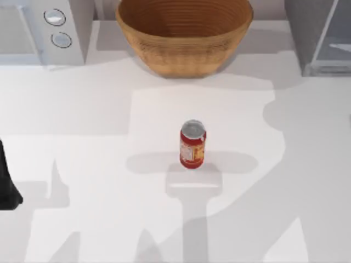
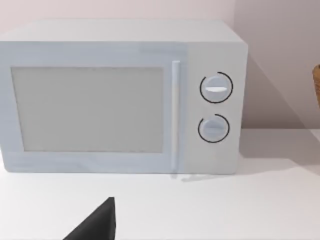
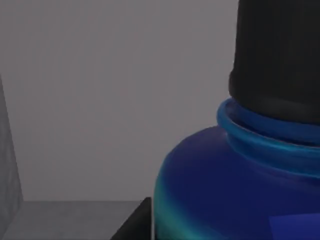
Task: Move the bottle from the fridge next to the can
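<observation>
Bottle (image 3: 235, 190) is inside the fridge (image 1: 312, 38) at the table's far right, seen close up from my right wrist: blue shoulder, black cap (image 3: 280, 55), grey inner walls behind it. A dark sliver of my right gripper (image 3: 135, 222) sits just beside the bottle's base, but I can't tell whether the jaws are wide, narrow or already clamped. The can (image 1: 192, 144) stands upright mid-table, well apart from the fridge, with open table (image 1: 82, 164) on both sides. The left arm is parked at the table's left edge, facing the white microwave (image 2: 120, 95); one dark fingertip of the left gripper (image 2: 97, 222) shows, state unclear. My read: grasp stage, with extraction and placement still to do. Risks: the bottle is squat and wide, so an off-centre or shallow pinch could let it rotate or slip on the lift. Pulling out at an angle could clip the fridge wall or door panel. The basket (image 1: 184, 33) sits behind the can, so a low transfer straying towards it could catch its rim. Setting down too close could knock the can over.
</observation>
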Controlling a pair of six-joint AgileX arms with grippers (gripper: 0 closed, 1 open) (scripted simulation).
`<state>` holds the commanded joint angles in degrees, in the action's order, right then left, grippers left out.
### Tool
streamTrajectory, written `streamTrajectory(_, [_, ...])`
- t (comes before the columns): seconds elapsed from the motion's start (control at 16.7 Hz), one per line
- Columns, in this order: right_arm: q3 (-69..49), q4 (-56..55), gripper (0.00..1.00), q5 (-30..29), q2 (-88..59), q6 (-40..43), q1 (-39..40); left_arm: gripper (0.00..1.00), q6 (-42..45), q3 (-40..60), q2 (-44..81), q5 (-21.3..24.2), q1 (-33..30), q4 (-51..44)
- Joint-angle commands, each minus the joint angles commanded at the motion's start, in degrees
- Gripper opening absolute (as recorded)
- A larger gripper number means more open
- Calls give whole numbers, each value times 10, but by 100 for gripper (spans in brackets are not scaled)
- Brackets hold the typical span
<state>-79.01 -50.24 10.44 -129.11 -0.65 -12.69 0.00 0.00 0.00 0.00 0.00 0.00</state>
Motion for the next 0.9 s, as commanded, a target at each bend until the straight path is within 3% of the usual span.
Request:
streamTrajectory(0.42, [40, -23, 0, 6, 22, -2, -8, 100, 0, 0, 0, 0, 0, 0])
streamTrajectory(0.9, [317, -127, 0, 41, 172, -3, -38, 100, 0, 0, 0, 0, 0, 0])
